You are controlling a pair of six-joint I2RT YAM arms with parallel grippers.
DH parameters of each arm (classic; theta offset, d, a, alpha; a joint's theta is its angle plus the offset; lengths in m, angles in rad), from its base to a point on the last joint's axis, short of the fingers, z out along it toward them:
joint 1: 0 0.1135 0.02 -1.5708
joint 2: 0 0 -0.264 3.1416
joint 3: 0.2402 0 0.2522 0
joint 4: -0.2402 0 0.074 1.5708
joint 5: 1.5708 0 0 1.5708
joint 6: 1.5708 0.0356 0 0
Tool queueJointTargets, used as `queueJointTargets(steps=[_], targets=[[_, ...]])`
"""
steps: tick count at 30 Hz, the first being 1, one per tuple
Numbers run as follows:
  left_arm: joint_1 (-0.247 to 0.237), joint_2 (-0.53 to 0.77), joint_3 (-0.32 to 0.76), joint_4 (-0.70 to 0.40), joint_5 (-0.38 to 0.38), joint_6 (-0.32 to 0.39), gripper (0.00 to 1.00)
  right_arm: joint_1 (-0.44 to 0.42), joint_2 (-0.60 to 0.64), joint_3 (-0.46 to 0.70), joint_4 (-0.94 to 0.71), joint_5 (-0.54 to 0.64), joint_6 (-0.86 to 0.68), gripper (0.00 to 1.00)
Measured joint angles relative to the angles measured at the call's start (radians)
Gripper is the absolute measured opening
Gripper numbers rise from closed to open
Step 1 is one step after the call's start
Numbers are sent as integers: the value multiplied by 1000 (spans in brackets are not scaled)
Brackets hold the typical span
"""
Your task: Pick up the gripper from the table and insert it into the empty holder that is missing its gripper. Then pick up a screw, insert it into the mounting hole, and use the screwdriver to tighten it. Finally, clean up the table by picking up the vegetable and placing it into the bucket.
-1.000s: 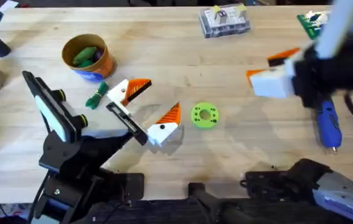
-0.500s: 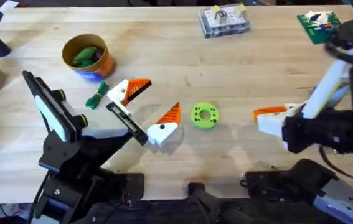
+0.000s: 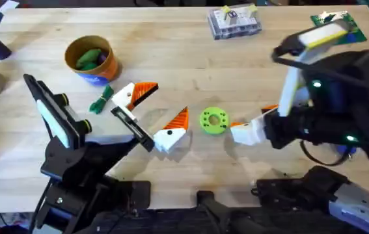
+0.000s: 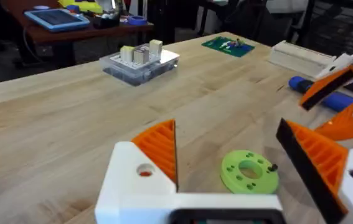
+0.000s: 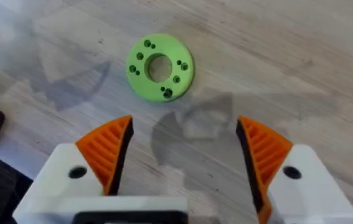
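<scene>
**Right wrist view: open fingers over the green disc**

Right gripper (image 5: 182,158) hovers, fingers spread, empty, near the flat green ring-shaped disc (image 5: 160,67), probably lining up. Left gripper (image 3: 148,116) rests open on the light wooden table (image 3: 191,58). Dark green knobbly vegetable (image 3: 99,101) lies in the orange bucket (image 3: 92,60).

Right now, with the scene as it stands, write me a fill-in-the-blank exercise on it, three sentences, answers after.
1. The bucket holds something coloured ____.
2. The right hand hangs with its fingers ____ above the bare table, beside the green ring-shaped disc.
3. The clear plastic box sits near the table's ____ edge in the overhead view.

Missing words: green; open; far
</scene>
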Motion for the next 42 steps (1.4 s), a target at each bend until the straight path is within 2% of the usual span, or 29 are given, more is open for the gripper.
queueJointTargets(steps=[4, 12, 14, 18, 19, 30, 31, 33, 34, 42], targets=[[0, 0, 0, 0, 0, 0, 982, 39, 119, 0, 63, -1, -17, 982], [0, 0, 0, 0, 0, 0, 982, 107, 326, 0, 146, 0, -34, 791], [0, 0, 0, 0, 0, 0, 982, 110, 365, 0, 151, 0, -38, 711], [0, 0, 0, 0, 0, 0, 982, 110, 422, -1, 189, 0, -36, 401], [0, 0, 0, 0, 0, 0, 982, 110, 431, -1, 201, 0, -35, 356], [0, 0, 0, 0, 0, 0, 982, 110, 493, -1, 232, 0, -37, 326], [0, 0, 0, 0, 0, 0, 982, 110, 497, -1, 233, 2, -39, 266], [0, 0, 0, 0, 0, 0, 982, 110, 501, -1, 238, 0, -35, 50], [0, 0, 0, 0, 0, 0, 982, 110, 502, -1, 240, 0, -34, 17], [0, 0, 0, 0, 0, 0, 982, 110, 503, -1, 240, 3, -30, 7]])
